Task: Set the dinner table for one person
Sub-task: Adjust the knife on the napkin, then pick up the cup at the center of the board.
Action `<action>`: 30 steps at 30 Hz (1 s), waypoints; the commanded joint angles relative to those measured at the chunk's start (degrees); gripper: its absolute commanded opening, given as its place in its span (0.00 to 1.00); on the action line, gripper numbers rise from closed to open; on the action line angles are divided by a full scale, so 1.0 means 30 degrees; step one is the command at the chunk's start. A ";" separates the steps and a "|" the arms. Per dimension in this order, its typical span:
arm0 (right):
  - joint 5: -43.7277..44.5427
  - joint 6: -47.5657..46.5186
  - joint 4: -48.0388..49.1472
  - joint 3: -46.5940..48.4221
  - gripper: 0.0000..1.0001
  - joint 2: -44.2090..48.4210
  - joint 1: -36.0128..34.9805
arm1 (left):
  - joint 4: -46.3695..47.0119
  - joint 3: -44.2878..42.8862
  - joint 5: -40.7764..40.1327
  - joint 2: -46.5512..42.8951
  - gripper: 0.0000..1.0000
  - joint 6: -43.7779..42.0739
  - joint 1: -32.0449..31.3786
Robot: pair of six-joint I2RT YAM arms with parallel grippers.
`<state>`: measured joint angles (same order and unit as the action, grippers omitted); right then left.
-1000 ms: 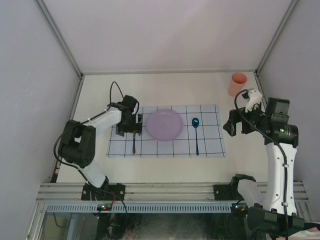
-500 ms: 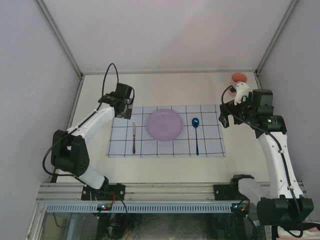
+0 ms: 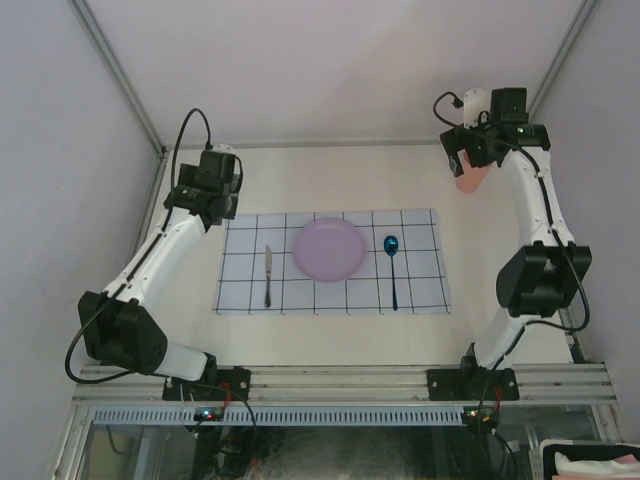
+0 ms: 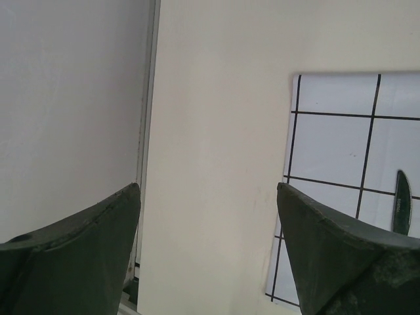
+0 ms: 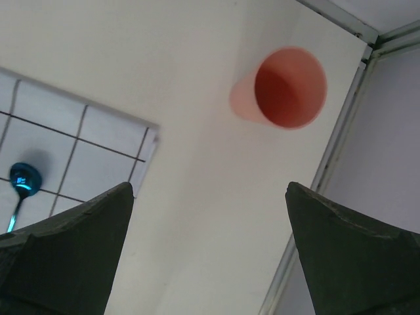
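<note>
One plate (image 3: pixel 327 249), knife (image 3: pixel 268 272), spoon (image 3: pixel 392 262), cup (image 5: pixel 289 87), dinner table (image 3: pixel 330 185)

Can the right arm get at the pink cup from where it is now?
Probably yes. The right tool hangs open above the cup, which stands alone on bare table with nothing between; only the corner rail beside it is close.

Plain pale grey walls (image 3: pixel 330 60) stand on three sides.

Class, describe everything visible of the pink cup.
The cup is a plain salmon-pink tumbler, plastic-looking, without a handle. It stands upright, mouth open, seemingly empty, on the bare dinner table near the far right corner, off the gridded mat. Nothing touches it; the right end effector hovers open, apart from it.
</note>
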<state>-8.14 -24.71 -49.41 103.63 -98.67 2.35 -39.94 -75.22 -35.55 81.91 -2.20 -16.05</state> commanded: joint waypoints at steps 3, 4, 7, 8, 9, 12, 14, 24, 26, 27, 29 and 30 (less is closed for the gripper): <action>0.0802 -0.2246 -0.2641 0.5308 1.00 -0.4293 0.0977 | 0.0806 -0.0756 -0.0802 -0.0351 0.87 -0.1200 0.0276; 0.0849 -0.2507 -0.2655 0.5981 1.00 -0.4954 0.1129 | 0.0893 -0.0710 -0.0912 -0.0390 0.87 -0.1351 0.0278; 0.1049 -0.3511 -0.3873 0.9112 1.00 -0.7254 0.1471 | 0.1024 -0.0560 -0.0942 -0.0383 0.88 -0.1620 0.0420; 0.0982 -0.3654 -0.4542 1.0445 1.00 -0.8140 0.1586 | 0.0971 -0.0539 -0.0955 -0.0361 0.87 -0.1631 0.0494; 0.0912 -0.3837 -0.5163 1.1633 1.00 -0.8929 0.1641 | 0.0917 -0.0504 -0.0905 -0.0326 0.87 -0.1592 0.0525; 0.1342 -0.4912 -0.5855 1.2539 1.00 -1.0302 0.1490 | 0.0806 -0.0374 -0.0800 -0.0222 0.87 -0.1641 0.0525; 0.1543 -0.5551 -0.5126 1.1474 1.00 -1.0253 0.1375 | 0.0748 -0.0355 -0.0834 -0.0216 0.87 -0.1730 0.0518; 0.1344 -0.6157 -0.4227 1.1227 1.00 -1.1448 0.0557 | 0.0655 -0.0006 -0.1264 -0.0901 0.87 -0.2204 0.0527; 0.1294 -0.6041 -0.4157 1.1618 1.00 -1.1805 0.0443 | 0.0525 0.0222 -0.1154 -0.1084 0.87 -0.2184 0.0519; 0.1239 -0.6003 -0.4178 1.1728 1.00 -1.1950 0.0370 | 0.0488 0.0364 -0.1145 -0.1170 0.87 -0.2214 0.0528; 0.1117 -0.6072 -0.4261 1.1635 1.00 -1.2138 0.0287 | 0.0488 0.0649 -0.1339 -0.1328 0.87 -0.2372 0.0522; 0.1108 -0.6084 -0.4257 1.1478 1.00 -1.2255 0.0314 | 0.0483 0.0733 -0.1422 -0.1395 0.87 -0.2454 0.0543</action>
<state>-3.99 -41.85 -63.35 136.27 -134.47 3.62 -38.83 -74.56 -37.89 81.06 -8.12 -14.70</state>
